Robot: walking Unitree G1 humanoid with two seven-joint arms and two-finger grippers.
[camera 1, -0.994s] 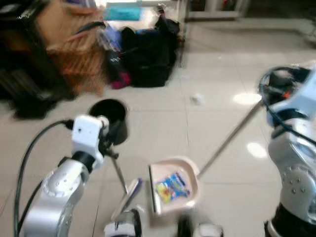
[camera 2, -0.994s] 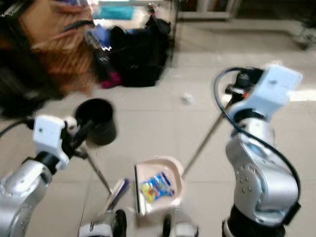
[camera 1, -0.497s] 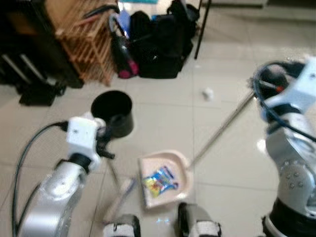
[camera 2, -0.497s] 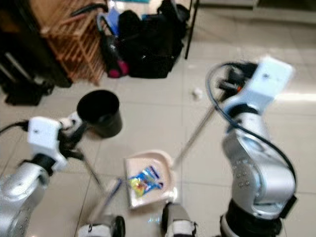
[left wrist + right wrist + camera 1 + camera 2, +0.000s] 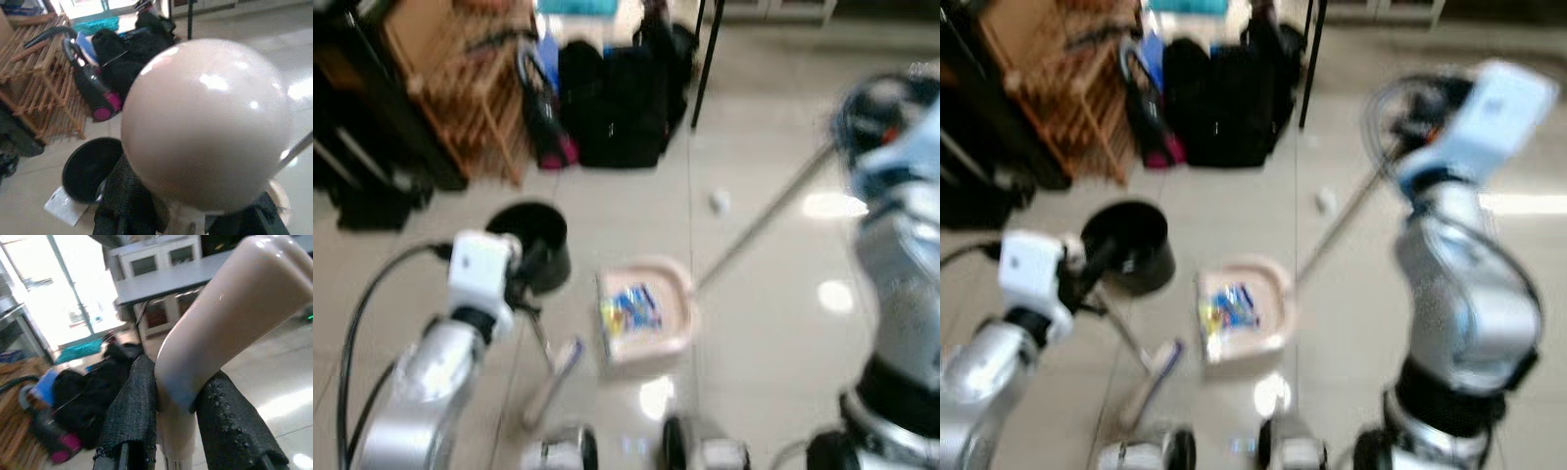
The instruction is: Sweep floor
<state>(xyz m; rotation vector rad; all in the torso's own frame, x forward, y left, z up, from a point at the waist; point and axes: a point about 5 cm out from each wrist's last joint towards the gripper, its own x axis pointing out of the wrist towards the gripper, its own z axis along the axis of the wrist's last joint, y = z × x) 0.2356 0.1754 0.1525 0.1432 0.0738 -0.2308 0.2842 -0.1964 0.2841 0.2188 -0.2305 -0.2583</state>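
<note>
A beige dustpan (image 5: 656,338) is held just above the tiled floor with a colourful wrapper (image 5: 630,308) lying in it. Its long metal handle (image 5: 759,230) slants up to my right gripper (image 5: 176,426), which is shut on the beige grip (image 5: 220,318) at the top. My left gripper (image 5: 522,282) is shut on the thin handle of a small brush (image 5: 554,380), whose head lies on the floor left of the dustpan. In the left wrist view the handle's round beige knob (image 5: 205,122) sits just above the fingers (image 5: 124,200). A small white scrap (image 5: 719,202) lies on the floor further ahead.
A black bin (image 5: 536,247) stands just left of the dustpan, close to my left gripper. Black bags (image 5: 617,98) and a wooden rack (image 5: 460,88) line the far left. A dark table leg (image 5: 703,59) rises behind. My feet (image 5: 563,452) are at the bottom edge. Open tiles lie to the right.
The view has shifted and blurred as I moved. The dustpan with the wrapper has been lifted and carried forward, away from my feet and level with the bin. My right arm is higher.
</note>
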